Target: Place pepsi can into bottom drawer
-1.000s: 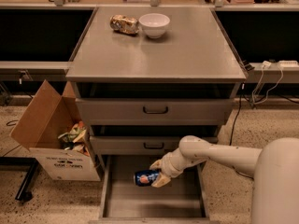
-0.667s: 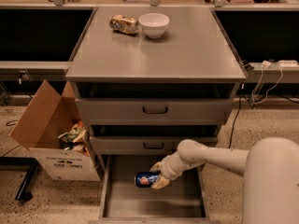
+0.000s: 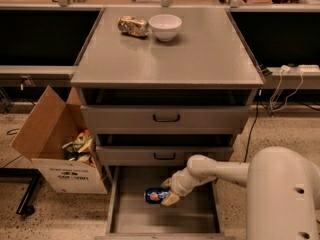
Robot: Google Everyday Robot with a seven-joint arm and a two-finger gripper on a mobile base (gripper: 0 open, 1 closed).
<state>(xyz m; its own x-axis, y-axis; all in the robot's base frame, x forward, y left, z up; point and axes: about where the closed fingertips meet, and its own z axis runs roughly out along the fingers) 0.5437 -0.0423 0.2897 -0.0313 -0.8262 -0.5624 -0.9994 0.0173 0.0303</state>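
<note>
In the bottom drawer (image 3: 192, 215), the tool (image 3: 169, 194) hides part of the pepsi can (image 3: 154, 195).

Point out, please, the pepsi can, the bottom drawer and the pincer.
pepsi can (image 3: 154, 195): camera view, on its blue side.
bottom drawer (image 3: 131, 215): camera view, on its bare grey floor.
pincer (image 3: 166, 192): camera view, between its fingertips, at the can's right end.

A grey cabinet (image 3: 200, 59) stands on speckled floor (image 3: 55, 219), a cardboard box (image 3: 75, 176) just beside it.
</note>
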